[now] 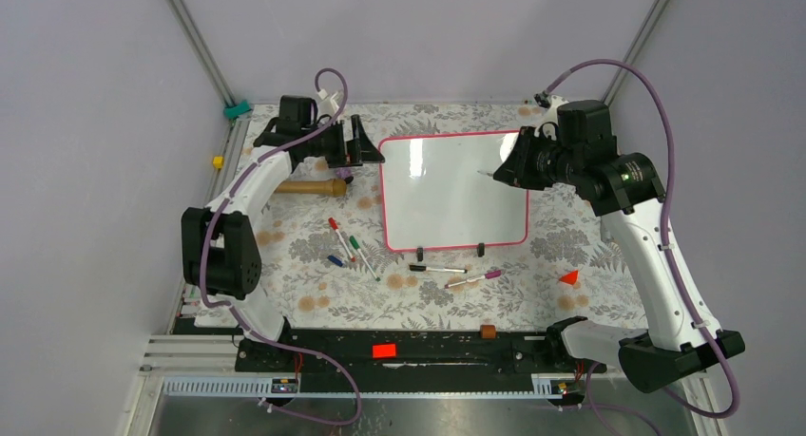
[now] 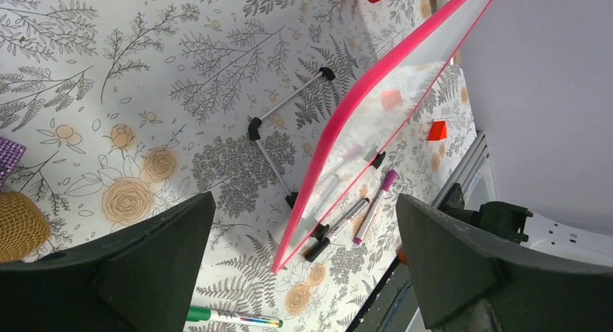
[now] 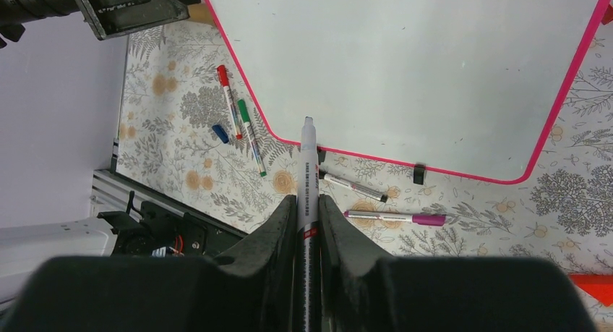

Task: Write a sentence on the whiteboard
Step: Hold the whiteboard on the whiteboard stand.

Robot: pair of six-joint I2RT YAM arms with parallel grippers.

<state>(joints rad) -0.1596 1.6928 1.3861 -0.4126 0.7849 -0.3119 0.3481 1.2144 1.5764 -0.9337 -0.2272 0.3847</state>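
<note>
Toward the far side of the flowered surface (image 1: pixel 304 298) sits the whiteboard (image 1: pixel 454 191), white with a thin pink rim. It is propped at a slant, with two small black clips along its near edge. Over the board's right part, the right hand (image 3: pixel 309 210) is pinched narrow around a white marker (image 3: pixel 308 166). The marker's tip points at the board's face; from here I can't tell whether it touches. Just off the board's far left corner, the left hand (image 1: pixel 366 142) hangs with its fingers spread wide and nothing between them.

In front of the board's near edge lie a black-capped pen (image 1: pixel 437 268) and a purple-capped pen (image 1: pixel 472 279), close together. Off its near left corner lie a red pen (image 1: pixel 338 235), a green pen (image 1: pixel 361 255) and a small blue cap (image 1: pixel 335 260). To the board's left, near the left hand, a gold microphone (image 1: pixel 309 186) lies on the surface. Off the near right corner is a small red piece (image 1: pixel 569 277).
</note>
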